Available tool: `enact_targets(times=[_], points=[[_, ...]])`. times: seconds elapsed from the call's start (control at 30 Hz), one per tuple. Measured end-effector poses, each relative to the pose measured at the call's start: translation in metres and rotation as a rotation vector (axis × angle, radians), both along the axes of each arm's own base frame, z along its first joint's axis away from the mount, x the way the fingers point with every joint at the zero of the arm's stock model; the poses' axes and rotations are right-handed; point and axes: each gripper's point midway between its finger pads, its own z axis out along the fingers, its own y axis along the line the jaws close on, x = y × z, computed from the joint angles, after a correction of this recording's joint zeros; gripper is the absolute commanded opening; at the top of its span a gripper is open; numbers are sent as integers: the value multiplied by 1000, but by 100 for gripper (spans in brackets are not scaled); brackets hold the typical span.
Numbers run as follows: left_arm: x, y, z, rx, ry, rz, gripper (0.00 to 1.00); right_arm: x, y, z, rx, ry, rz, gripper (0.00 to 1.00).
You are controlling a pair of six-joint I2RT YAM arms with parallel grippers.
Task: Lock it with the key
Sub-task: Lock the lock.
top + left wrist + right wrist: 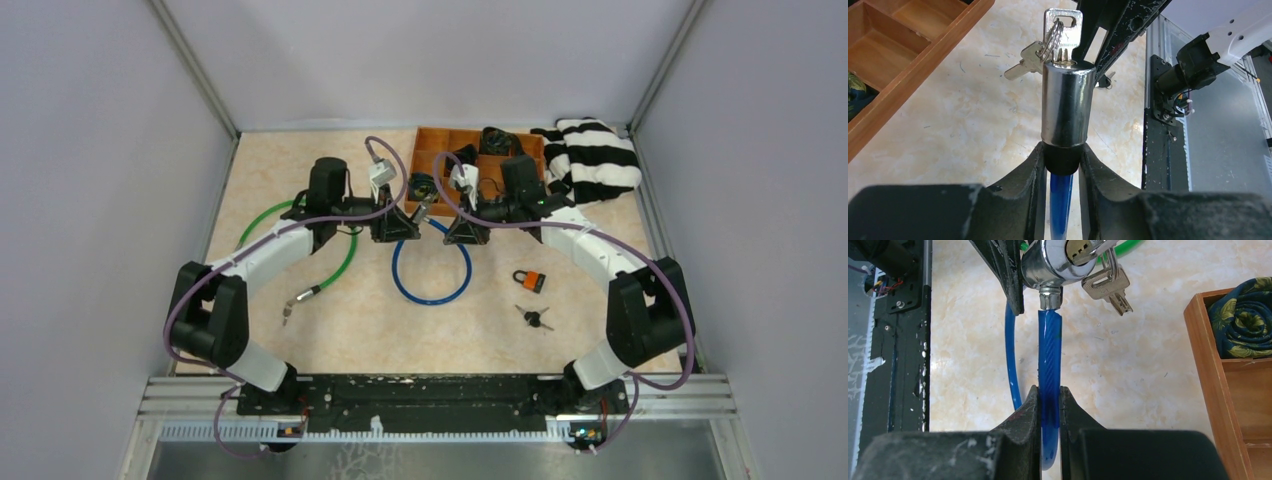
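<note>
Left hand (1062, 159): clamped on the lock (1068, 102), key (1064, 27) inserted.
Right hand (1049, 402): closed around blue cable (1049, 350).

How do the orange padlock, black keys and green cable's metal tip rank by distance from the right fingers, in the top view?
From the right fingers:
1. orange padlock, close on their right
2. black keys, past the padlock, toward the bases
3. green cable's metal tip, far left

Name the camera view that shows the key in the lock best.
Left wrist: the key stands inserted in the lock, its head clearly visible. Right wrist crops it at the frame's top edge, showing mostly the spare keys. Top external shows it too small to make out.
</note>
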Motion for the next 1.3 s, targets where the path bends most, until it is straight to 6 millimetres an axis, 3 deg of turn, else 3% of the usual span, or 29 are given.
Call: enact_targets(times=[0.2, 0.5, 0.63, 0.8, 0.93, 1.13, 1.3], points=[[-4, 0, 1, 0, -31, -37, 0, -1, 2, 1, 1, -6, 8, 0], [-8, 5, 13, 34, -215, -94, 0, -2, 6, 19, 43, -109, 37, 0], [-17, -1, 21, 67, -293, -139, 0, -13, 4, 17, 74, -149, 42, 0], [-29, -7, 14, 132, -349, -167, 0, -24, 0, 5, 81, -141, 44, 0], [-36, -10, 8, 163, -387, -187, 0, -32, -4, -4, 75, -130, 46, 6], [-43, -7, 5, 185, -430, -186, 0, -37, -3, -6, 81, -132, 56, 28], [-50, -7, 1, 187, -416, -185, 0, -41, -4, -7, 52, -103, 56, 40]])
